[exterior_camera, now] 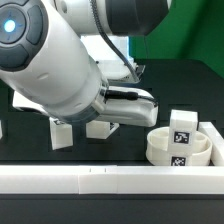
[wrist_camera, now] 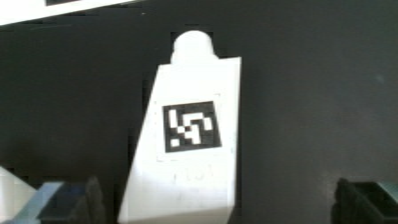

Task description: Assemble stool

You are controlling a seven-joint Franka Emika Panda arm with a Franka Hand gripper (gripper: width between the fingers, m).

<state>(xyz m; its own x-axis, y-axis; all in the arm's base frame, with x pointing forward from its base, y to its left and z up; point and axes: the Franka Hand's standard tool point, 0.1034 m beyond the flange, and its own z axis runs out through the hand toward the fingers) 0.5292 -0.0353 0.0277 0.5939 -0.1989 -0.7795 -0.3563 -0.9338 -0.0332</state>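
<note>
1. Round seat (exterior_camera: 160, 153): I count one, near side, on the exterior view's right.
2. Tagged leg (exterior_camera: 184, 121): one, standing in the seat on the near side.
3. White blocks under the arm (exterior_camera: 60, 70): two, a left block (exterior_camera: 62, 133) and a right block (exterior_camera: 98, 128). I can't tell from here whether they are legs.
4. Wrist view: one leg (wrist_camera: 187, 90), carrying one square tag (wrist_camera: 191, 127) and one rounded peg (wrist_camera: 196, 45).
5. Rail (exterior_camera: 50, 180): one, along the near edge.
6. Arm: one, with one gripper (wrist_camera: 219, 195) and two fingers (wrist_camera: 71, 200).
</note>
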